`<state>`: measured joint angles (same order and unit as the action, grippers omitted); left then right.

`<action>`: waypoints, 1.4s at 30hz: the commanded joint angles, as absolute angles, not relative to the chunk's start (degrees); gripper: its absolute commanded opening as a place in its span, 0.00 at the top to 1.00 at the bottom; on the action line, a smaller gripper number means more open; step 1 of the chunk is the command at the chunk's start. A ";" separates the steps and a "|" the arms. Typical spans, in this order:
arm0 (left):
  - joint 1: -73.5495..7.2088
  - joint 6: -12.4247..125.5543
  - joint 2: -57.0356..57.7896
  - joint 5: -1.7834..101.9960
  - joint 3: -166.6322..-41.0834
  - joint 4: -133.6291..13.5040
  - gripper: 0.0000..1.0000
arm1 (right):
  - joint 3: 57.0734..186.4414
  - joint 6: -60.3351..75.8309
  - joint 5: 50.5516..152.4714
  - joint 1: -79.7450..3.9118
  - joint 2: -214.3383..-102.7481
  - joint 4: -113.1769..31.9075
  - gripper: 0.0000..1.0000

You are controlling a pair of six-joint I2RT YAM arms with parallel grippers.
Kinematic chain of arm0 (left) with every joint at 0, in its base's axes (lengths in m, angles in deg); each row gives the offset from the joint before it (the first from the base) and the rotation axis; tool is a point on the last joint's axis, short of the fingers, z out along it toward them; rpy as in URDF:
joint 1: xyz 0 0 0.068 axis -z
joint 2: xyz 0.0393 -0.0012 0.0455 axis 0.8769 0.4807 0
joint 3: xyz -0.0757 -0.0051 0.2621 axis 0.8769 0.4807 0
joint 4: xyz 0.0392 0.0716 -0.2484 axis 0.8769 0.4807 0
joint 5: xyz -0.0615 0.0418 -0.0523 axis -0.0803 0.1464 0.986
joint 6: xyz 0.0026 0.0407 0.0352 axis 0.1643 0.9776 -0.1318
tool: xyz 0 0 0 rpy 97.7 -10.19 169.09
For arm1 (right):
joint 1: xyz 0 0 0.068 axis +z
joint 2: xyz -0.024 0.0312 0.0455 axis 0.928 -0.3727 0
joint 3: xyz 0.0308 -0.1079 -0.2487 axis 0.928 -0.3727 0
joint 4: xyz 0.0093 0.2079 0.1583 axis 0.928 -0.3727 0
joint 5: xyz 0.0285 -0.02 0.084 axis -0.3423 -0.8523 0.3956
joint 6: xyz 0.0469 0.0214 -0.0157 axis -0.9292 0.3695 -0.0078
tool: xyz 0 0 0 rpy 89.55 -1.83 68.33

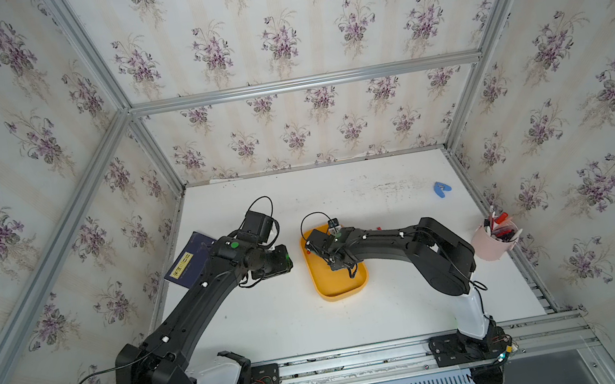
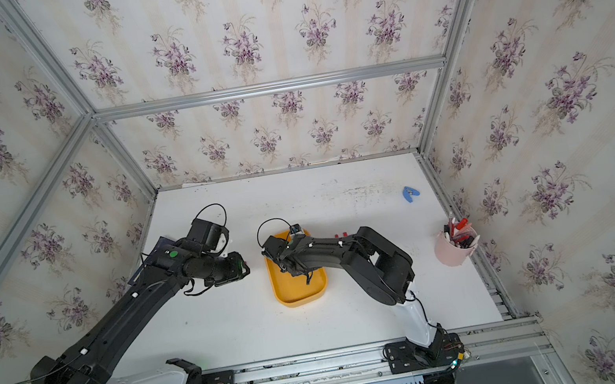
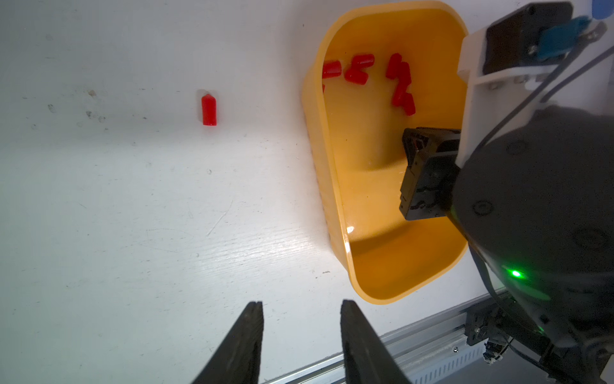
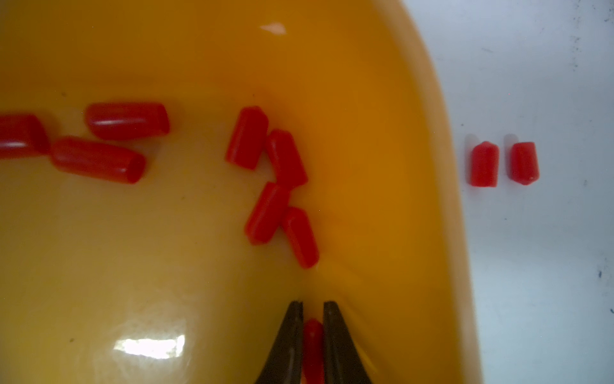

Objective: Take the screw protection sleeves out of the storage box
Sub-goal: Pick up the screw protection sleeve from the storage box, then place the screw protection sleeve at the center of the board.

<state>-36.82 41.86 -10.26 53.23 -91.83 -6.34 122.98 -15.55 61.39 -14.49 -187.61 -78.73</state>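
Note:
The storage box (image 1: 343, 289) is a shallow yellow-orange tray in the middle of the table, seen in both top views (image 2: 300, 295). Several small red screw protection sleeves (image 4: 128, 120) lie inside it near one end. My right gripper (image 4: 313, 304) is down inside the box (image 4: 382, 133), shut on one red sleeve (image 4: 313, 345) that sits between its fingers. Two sleeves (image 4: 484, 164) rest on the white table just outside the box wall. A single sleeve (image 3: 209, 109) lies on the table on the box's other side. My left gripper (image 3: 300, 304) hovers open over bare table beside the box (image 3: 335, 186), with nothing in it.
A dark navy booklet (image 1: 190, 262) lies under the left arm at the table's left edge. At the right edge stands a pink cup of pens (image 1: 495, 243), with a blue clip (image 1: 442, 189) at the back right. An aluminium rail (image 1: 364, 362) runs along the front.

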 commanded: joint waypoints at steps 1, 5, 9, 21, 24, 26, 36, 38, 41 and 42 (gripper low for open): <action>-36.84 42.51 -10.25 52.68 -92.19 -5.69 0.56 | 121.94 -15.65 65.47 -14.59 -187.50 -80.96 0.85; -36.84 42.40 -10.28 52.71 -92.10 -5.83 0.56 | 121.53 -15.65 65.52 -14.51 -185.63 -81.03 0.85; -36.84 42.28 -10.10 52.68 -92.10 -6.00 0.56 | 120.93 -15.65 65.73 -14.35 -183.18 -81.05 0.86; -36.84 42.06 -9.16 53.08 -91.36 -6.65 0.56 | 119.27 -15.08 67.75 -13.90 -171.23 -77.79 0.86; -36.84 42.03 -8.85 53.34 -91.10 -6.86 0.56 | 120.69 -13.71 66.72 -14.49 -168.47 -78.15 0.85; -36.84 41.98 -8.79 53.49 -90.93 -6.99 0.56 | 121.14 -12.74 65.97 -15.65 -166.80 -78.57 0.85; -36.82 41.87 -7.88 54.12 -90.56 -7.51 0.57 | 113.10 -4.68 66.44 -27.46 -162.31 -71.95 0.84; -36.75 41.88 -7.65 54.30 -90.67 -7.65 0.57 | 111.00 -3.35 66.92 -29.92 -162.48 -69.77 0.84; -36.66 41.67 -7.53 54.55 -90.81 -7.97 0.57 | 106.89 -1.09 68.83 -33.88 -162.85 -64.17 0.84; -36.66 41.70 -7.49 54.55 -90.97 -7.91 0.57 | 106.04 -0.40 68.97 -34.78 -163.29 -62.91 0.84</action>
